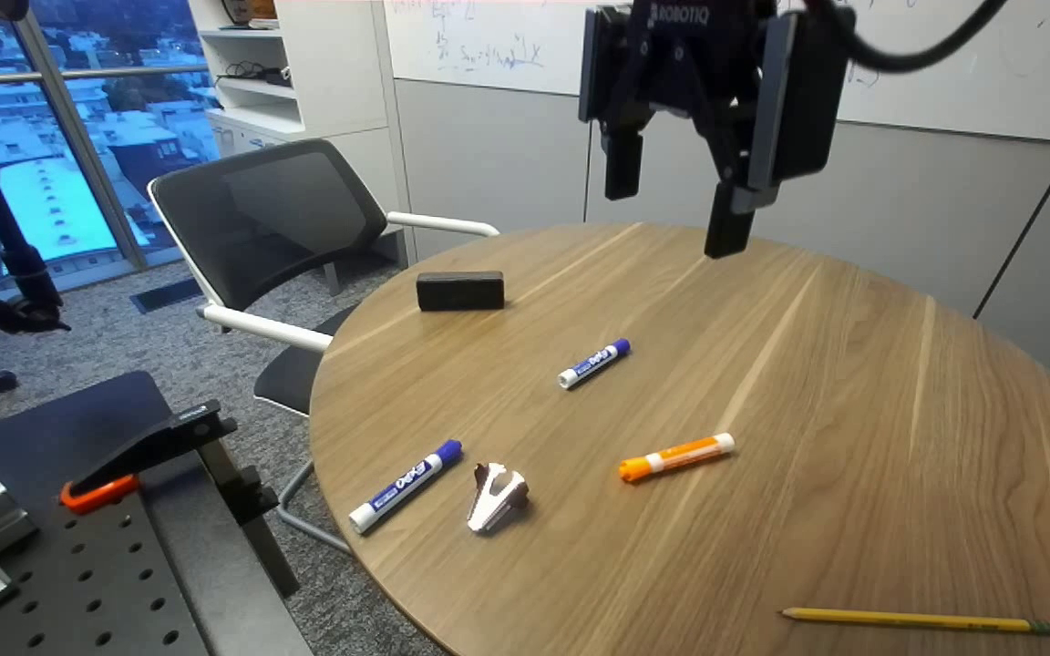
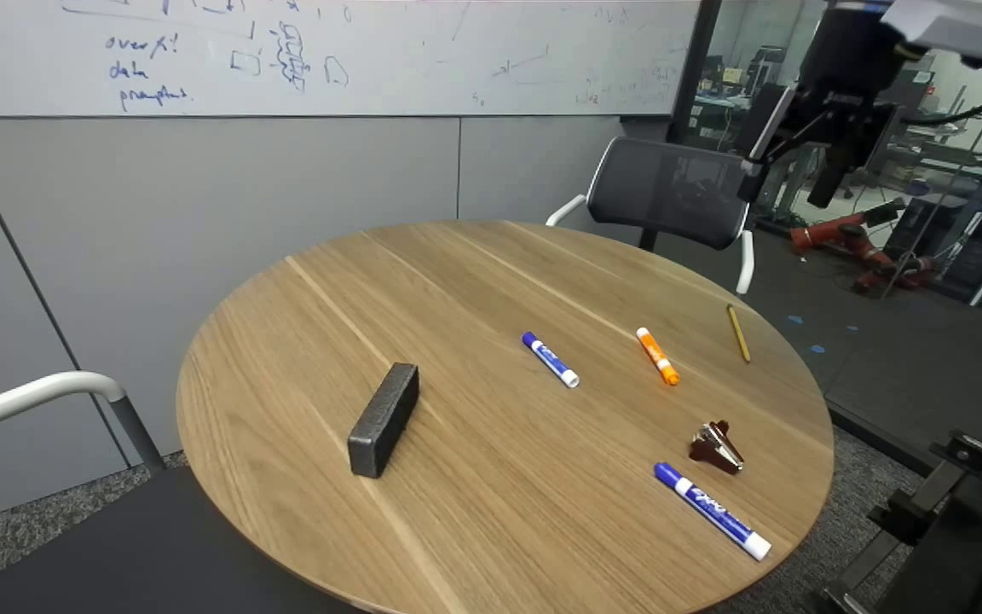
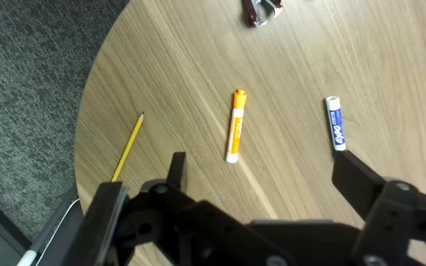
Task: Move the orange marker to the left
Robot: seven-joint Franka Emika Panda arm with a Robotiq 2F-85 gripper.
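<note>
Round wooden table (image 1: 853, 410), whiteboard (image 2: 457, 60) and grey wall (image 2: 329, 188) behind. Orange marker (image 3: 236, 127), one: lying flat on the table between the yellow pencil (image 3: 128, 147) and a blue marker (image 3: 335, 123), touching neither. My claw (image 1: 675, 214), one: spread wide, holding nothing, up above the table and well apart from the orange marker. Done, by my judgement: nothing yet; grasp and move both outstanding. Left to do: come down, pinch the orange marker, carry it left, set it down, let go. Finishing spot: none marked that I see, so how far left I cannot tell.
</note>
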